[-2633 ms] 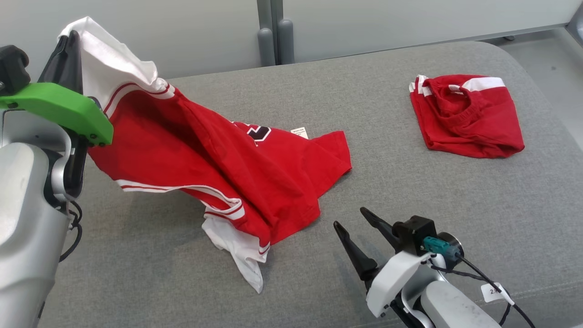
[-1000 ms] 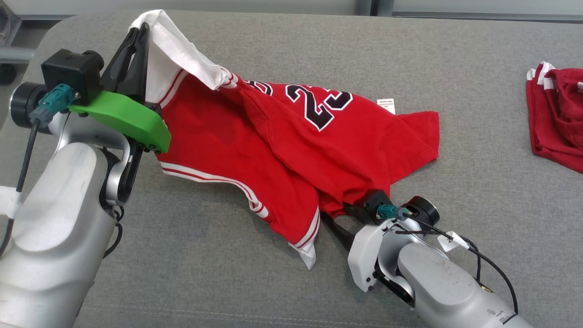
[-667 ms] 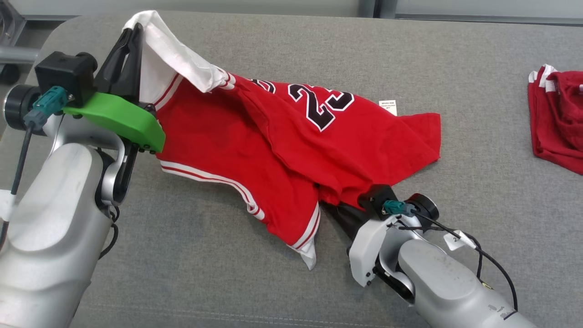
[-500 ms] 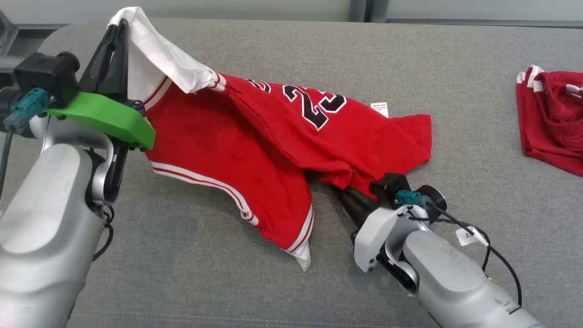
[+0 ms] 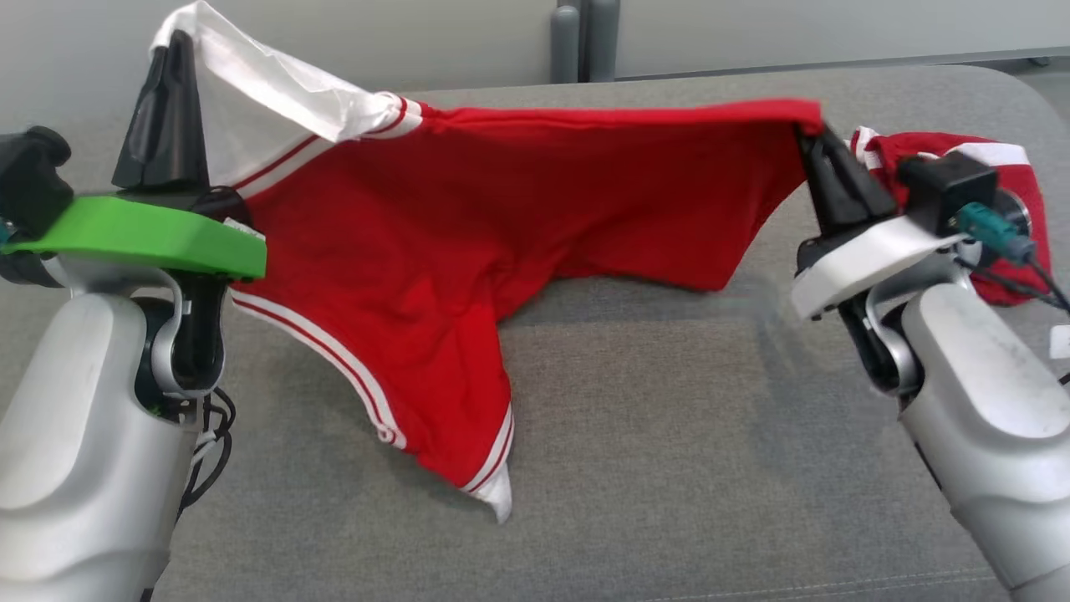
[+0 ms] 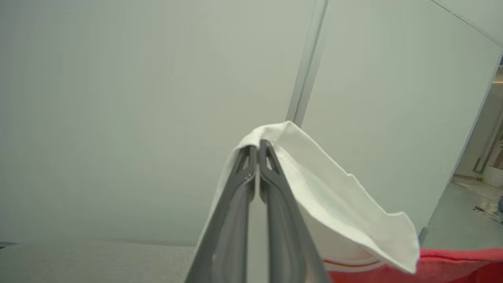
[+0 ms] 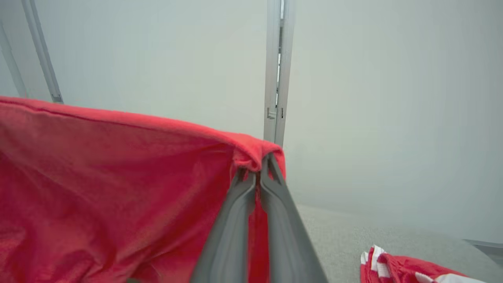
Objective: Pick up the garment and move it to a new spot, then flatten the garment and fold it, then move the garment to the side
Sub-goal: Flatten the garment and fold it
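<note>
The worktop [image 5: 669, 435] is covered in a grey woven cloth, softly padded, with a rounded far corner on the right and a stitched seam running near its front edge; behind it stands a pale grey-green wall [image 5: 376, 42] of flat panels, joined by a narrow upright post [image 5: 577, 38]; the same post [image 7: 275, 78] rises behind the fingers in the right wrist view, and the left wrist view shows a strip of glossy floor [image 6: 463, 224] beyond the wall's end.

The garment [image 5: 468, 209], a red jersey with white sleeves and red-and-white striped trim, hangs stretched between the two arms above the worktop, its top edge nearly level; its lower part sags in a point, and the white-tipped striped sleeve reaches down to the cloth near the middle front; a soft shadow lies under it.

The left hand [image 5: 171, 46] is clenched on the white sleeve, fingers pointing up, with the white cloth draped over their tips [image 6: 257, 143]; the right hand [image 5: 809, 134] is clenched on the red corner at the other end, with the cloth bunched over its closed tips [image 7: 259, 165].

A second garment [image 5: 1003, 159], red with white bands, lies folded on the far right of the worktop, partly behind the right wrist.
</note>
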Available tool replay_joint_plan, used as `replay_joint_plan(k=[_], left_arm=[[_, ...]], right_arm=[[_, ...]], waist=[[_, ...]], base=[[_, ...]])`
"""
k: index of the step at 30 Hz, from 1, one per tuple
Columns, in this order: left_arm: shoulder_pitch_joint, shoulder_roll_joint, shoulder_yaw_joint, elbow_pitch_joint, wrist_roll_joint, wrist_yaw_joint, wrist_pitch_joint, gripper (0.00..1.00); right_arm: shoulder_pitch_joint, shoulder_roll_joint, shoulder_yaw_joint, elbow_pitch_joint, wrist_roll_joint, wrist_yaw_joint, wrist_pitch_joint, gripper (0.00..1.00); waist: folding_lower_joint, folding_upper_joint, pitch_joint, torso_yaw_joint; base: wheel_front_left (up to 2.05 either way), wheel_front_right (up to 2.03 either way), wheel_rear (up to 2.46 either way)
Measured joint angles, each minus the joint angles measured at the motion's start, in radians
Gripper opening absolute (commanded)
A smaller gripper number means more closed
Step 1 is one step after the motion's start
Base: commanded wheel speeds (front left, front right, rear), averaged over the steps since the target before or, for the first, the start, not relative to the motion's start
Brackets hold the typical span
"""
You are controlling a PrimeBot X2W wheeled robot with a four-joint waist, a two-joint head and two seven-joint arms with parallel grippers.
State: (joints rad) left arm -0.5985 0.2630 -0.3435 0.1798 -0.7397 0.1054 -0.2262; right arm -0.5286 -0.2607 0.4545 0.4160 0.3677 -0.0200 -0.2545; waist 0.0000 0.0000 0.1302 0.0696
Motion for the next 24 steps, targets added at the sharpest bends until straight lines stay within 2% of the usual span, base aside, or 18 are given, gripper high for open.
replay_joint_plan(k=[11, 19, 24], left_arm=[[0.041, -0.005, 0.115, -0.308, -0.039, -0.031, -0.027, 0.0], [0.041, 0.035, 0.186, -0.62, -0.015, -0.035, -0.031, 0.0], [0.041, 0.045, 0.186, -0.777, -0.006, -0.024, -0.017, 0.0]], right_arm=[[-0.02, -0.074, -0.133, -0.368, -0.055, -0.01, 0.0, 0.0], [0.03, -0.165, -0.147, -0.546, -0.078, 0.011, -0.002, 0.0], [0.095, -0.23, -0.219, -0.66, -0.055, 0.009, -0.002, 0.0]], waist=[[0.0, 0.0, -0.077, -0.09], [0.0, 0.0, -0.151, -0.138], [0.0, 0.0, -0.179, -0.162]], base=[[0.0, 0.0, 0.0], [0.0, 0.0, 0.0], [0.0, 0.0, 0.0]])
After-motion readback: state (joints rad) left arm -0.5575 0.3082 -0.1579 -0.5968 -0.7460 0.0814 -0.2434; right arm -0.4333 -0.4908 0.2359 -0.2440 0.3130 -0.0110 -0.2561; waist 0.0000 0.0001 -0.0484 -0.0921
